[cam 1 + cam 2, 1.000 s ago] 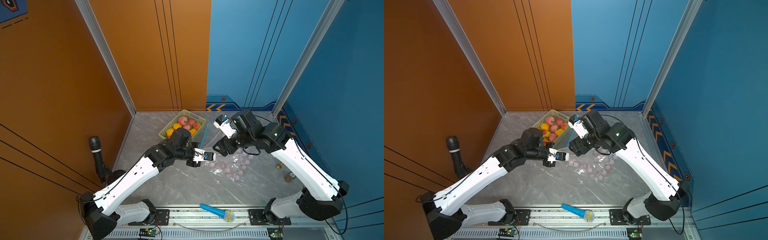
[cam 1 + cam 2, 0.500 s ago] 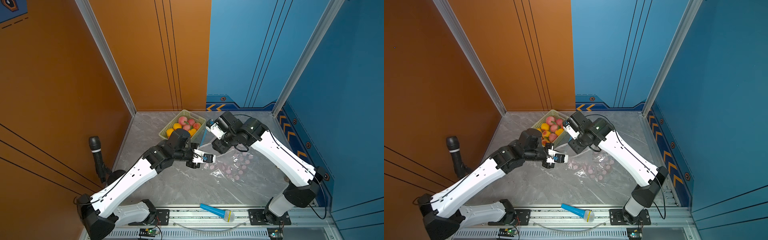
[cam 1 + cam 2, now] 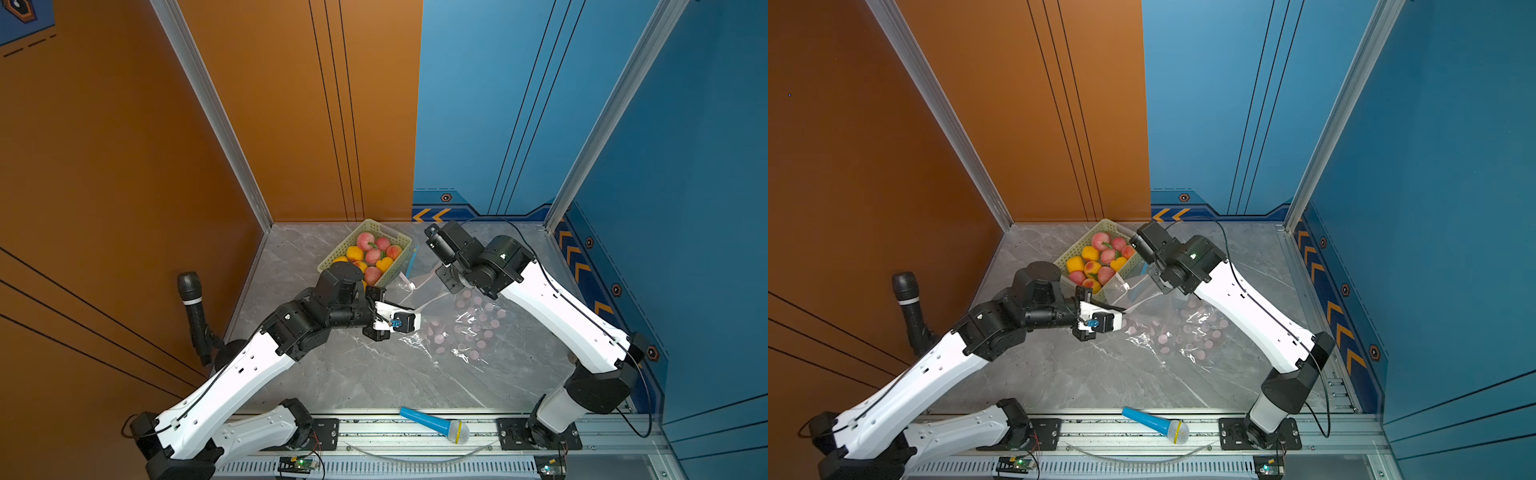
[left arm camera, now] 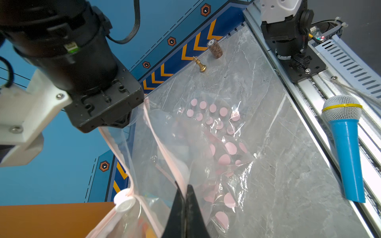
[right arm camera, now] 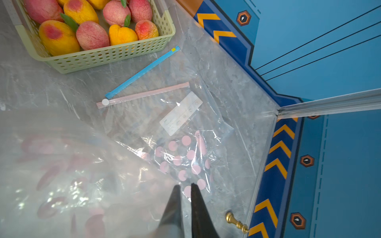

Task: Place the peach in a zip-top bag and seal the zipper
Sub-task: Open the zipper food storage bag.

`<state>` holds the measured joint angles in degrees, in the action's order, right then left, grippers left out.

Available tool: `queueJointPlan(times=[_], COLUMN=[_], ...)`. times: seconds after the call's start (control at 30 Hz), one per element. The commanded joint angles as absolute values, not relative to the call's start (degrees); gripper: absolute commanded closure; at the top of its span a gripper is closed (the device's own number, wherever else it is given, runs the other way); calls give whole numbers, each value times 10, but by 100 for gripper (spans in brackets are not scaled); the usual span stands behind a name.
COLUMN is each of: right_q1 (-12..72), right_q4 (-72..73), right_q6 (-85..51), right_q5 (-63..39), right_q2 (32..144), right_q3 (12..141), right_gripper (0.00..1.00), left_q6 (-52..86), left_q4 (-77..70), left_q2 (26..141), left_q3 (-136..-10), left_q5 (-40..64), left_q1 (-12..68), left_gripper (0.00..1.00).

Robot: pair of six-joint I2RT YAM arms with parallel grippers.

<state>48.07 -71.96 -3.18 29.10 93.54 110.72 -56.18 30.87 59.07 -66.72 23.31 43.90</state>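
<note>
Left gripper (image 4: 185, 188) tight on zip-top bag (image 4: 206, 144) rim; right gripper (image 5: 185, 185) still closing on it

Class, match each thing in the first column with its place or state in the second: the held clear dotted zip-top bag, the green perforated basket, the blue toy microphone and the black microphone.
Things
1. clear pink-dotted zip-top bag
2. pale green perforated plastic basket
3. blue plastic toy microphone with a yellow ring
4. black microphone

Places or states
A. upright beside the orange wall
B. lying on the front metal rail
C. mouth lifted off the grey marble table
D. at the table's far edge, full of peaches

Pairs: 1-C, 2-D, 3-B, 4-A
</note>
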Motion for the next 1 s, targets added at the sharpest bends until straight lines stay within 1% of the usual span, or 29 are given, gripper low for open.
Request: queueJointPlan(times=[0.0,0.03,0.1,0.17,0.23,0.3,0.4,0.43,0.47,0.53,0.6,0.7,0.8,0.97], right_q1=[475,478,486,496,502,504,505,505,505,505,505,505,505,506], right_q4=[-702,-693,-674,-660,-653,-647,-632,-628,-625,-617,-604,-576,-551,-521], right_q6=[-52,-50,-48,-50,-56,-64,-79,-84,-89,-101,-113,-138,-158,-174], right_q5=[386,381,367,360,360,361,362,360,360,360,364,365,364,350], right_q2=[900,893,882,873,869,864,853,849,847,841,834,819,806,790], right_q3=[1109,1105,1096,1089,1085,1077,1053,1045,1039,1033,1000,961,926,888], right_gripper=[94,95,95,95,96,96,97,97,97,97,98,100,100,100], left_q6=[-560,-545,-503,-441,-370,-300,-149,-89,-46,39,129,231,303,344], left_q4=[333,320,273,195,125,63,-13,-29,-29,-17,12,35,6,-32], left_q2=[571,570,564,554,540,523,506,506,509,518,533,557,575,591], left_q3=[-653,-649,-634,-608,-582,-561,-543,-542,-541,-540,-543,-535,-508,-490], left_q5=[216,212,211,210,204,167,2,-47,-81,-140,-193,-212,-211,-192], left_q1=[445,445,445,448,455,470,498,501,501,503,503,503,504,510], left_gripper=[95,80,56,27,26,27,27,23,20,20,20,18,15,16])
